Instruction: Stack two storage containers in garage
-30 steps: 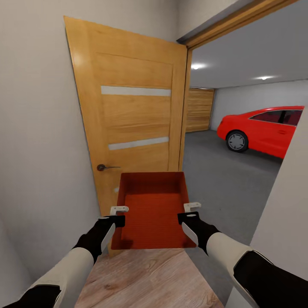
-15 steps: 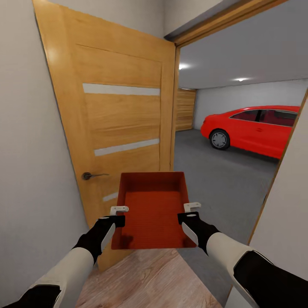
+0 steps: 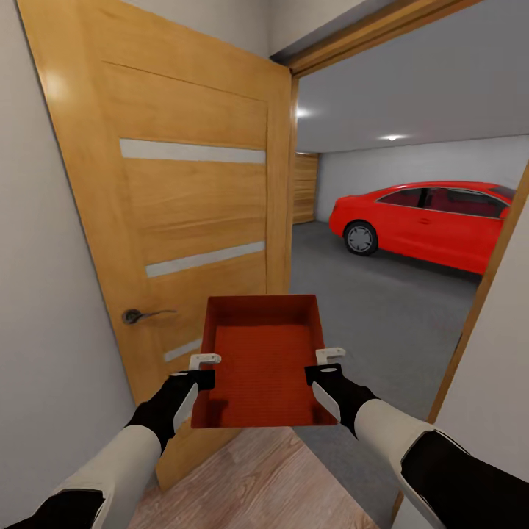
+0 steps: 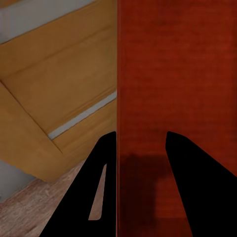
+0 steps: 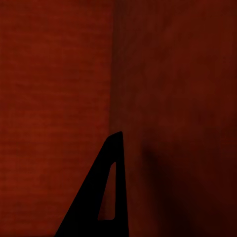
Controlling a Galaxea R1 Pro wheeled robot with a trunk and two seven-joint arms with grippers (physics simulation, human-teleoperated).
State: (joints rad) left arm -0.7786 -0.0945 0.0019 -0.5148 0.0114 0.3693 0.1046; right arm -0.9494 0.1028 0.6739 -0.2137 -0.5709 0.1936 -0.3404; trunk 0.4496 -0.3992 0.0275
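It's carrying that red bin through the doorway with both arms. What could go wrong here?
The open door stands close on the left; the left claw or the bin might clip it. On the right, the door frame is near the right arm. Each claw pinches just one side wall of the bin, so a bump could tilt it or shake it loose.

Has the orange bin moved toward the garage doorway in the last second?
Yes. The storage container keeps its place between both grippers, but the door and red car have shifted left and loom larger, so robot and bin have advanced toward the garage.
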